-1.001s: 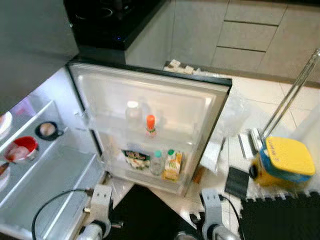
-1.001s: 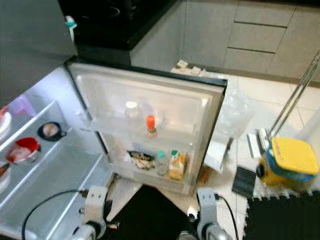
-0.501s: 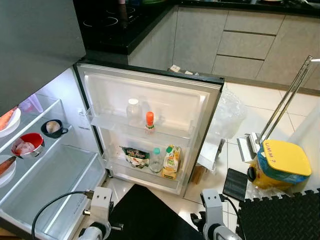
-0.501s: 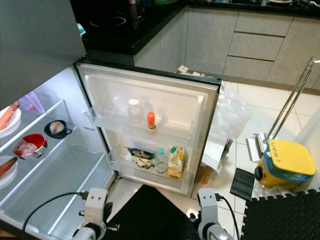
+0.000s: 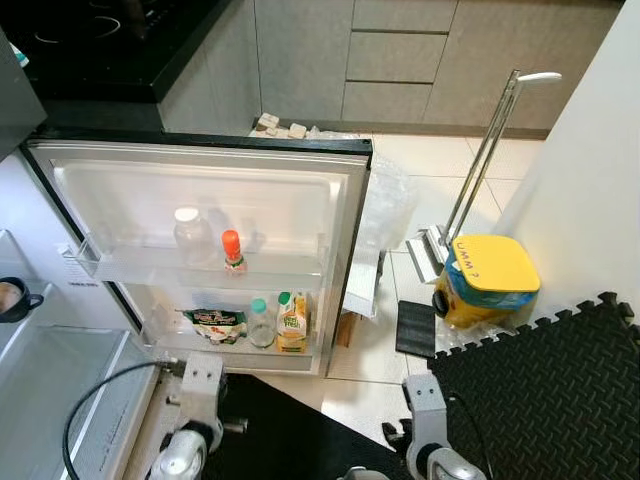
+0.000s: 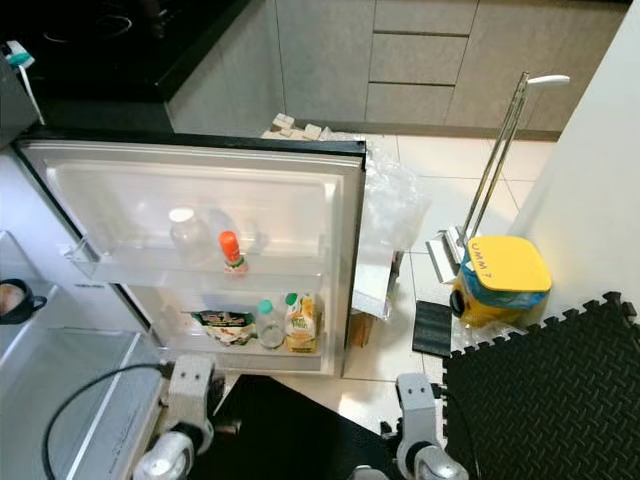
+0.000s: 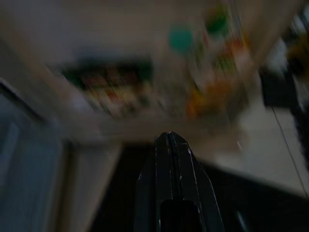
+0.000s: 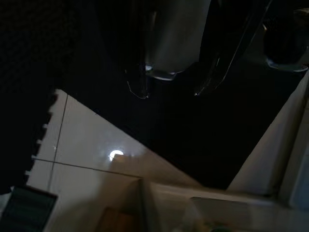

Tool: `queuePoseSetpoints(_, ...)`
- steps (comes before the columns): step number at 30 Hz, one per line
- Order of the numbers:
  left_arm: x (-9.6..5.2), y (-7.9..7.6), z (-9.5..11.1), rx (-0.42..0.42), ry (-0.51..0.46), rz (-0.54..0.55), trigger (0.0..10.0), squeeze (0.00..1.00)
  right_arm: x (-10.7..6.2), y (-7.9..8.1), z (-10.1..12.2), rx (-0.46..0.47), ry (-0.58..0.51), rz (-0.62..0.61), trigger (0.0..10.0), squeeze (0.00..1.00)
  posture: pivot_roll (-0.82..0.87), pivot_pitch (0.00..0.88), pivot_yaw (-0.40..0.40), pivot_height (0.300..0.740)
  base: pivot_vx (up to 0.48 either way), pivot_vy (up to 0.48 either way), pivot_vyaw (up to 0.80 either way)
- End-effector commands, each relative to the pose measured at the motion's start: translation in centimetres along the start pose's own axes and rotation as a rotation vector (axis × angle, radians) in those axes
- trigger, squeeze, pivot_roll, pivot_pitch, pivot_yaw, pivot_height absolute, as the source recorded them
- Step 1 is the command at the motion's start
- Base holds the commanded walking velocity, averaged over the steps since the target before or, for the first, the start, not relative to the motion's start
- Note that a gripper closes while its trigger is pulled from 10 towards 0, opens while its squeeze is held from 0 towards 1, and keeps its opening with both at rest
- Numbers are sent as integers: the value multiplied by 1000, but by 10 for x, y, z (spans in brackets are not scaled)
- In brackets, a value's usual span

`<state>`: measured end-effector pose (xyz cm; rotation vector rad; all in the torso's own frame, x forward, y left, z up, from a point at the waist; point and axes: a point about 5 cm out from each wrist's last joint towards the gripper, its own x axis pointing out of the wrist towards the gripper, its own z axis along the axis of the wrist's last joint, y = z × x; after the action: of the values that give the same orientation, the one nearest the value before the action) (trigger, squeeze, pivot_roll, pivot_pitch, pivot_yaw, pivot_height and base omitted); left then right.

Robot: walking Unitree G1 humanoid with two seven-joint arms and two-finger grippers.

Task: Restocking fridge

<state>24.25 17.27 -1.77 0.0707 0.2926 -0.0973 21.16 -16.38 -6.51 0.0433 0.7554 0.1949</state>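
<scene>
fridge door [image 5: 200,200]: was white inside, with a black edge
small bottle [image 5: 232,250]: had an orange cap
clear bottle [image 5: 260,323]: had a teal cap
juice carton [image 5: 292,322]: was yellow and green, with a green cap
food packet [image 5: 214,322]: was dark green and white
mug [image 5: 12,298]: was black
mop bucket [image 5: 487,280]: was yellow, with a blue band under the lid
floor mat [image 5: 545,400]: was black, with a raised diamond pattern
floor tiles [image 5: 440,165]: were pale cream
cabinets [image 5: 400,55]: were grey
left gripper [image 7: 170,140] fingers: were black

Open fridge door [image 5: 200,215], shelves stocked
</scene>
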Motion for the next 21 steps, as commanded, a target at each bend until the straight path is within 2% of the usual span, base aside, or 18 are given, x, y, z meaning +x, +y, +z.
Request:
queuePoseSetpoints(1, 0, 12, 7, 46, -42, 47, 10000, 0, -1, 0, -2, -5, 8, -1, 10000, 0, -141, 92, 13, 731, 0, 0, 0)
queuePoseSetpoints(2, 0, 12, 7, 46, -42, 47, 10000, 0, -1, 0, -2, -5, 8, -1, 10000, 0, -141, 92, 13, 731, 0, 0, 0)
queuePoseSetpoints(5, 12, 19, 35, 49, -161, 114, 10000, 0, 0, 0, 0, -9, 0, 2, 10000, 0, -139, 97, 12, 731, 0, 0, 0)
queuePoseSetpoints(7, 17, 20, 49, 58, -212, 122, 10000, 0, 0, -1, 1, -11, -3, 3, 10000, 0, -138, 97, 10, 731, 0, 0, 0)
queuePoseSetpoints(8, 17, 20, 49, 58, -212, 122, 10000, 0, 0, -1, 1, -11, -3, 3, 10000, 0, -138, 97, 10, 731, 0, 0, 0)
queuePoseSetpoints(10, 23, 19, 63, 90, -254, 106, 10000, 0, 0, 0, 2, -17, -9, 9, 10000, 0, -135, 98, 8, 731, 0, 0, 0)
queuePoseSetpoints(12, 23, 19, 63, 90, -254, 106, 10000, 0, 0, 0, 2, -17, -9, 9, 10000, 0, -135, 98, 8, 731, 0, 0, 0)
queuePoseSetpoints(13, 27, 18, 75, 129, -285, 104, 10000, 0, 1, 0, 4, -22, -17, 16, 10000, 0, -133, 99, 6, 731, 0, 0, 0)
queuePoseSetpoints(15, 27, 18, 75, 129, -285, 104, 10000, 0, 1, 0, 4, -22, -17, 16, 10000, 0, -133, 99, 6, 731, 0, 0, 0)
queuePoseSetpoints(19, 43, 6, 141, 211, -497, 5, 10000, 0, 3, 1, 14, -53, -44, 31, 10000, 0, -129, 105, -8, 731, 0, 0, 0)
queuePoseSetpoints(21, 43, 4, 148, 224, -521, -8, 10000, 0, 4, 2, 16, -66, -48, 33, 10000, 0, -129, 105, -8, 731, 0, 0, 0)
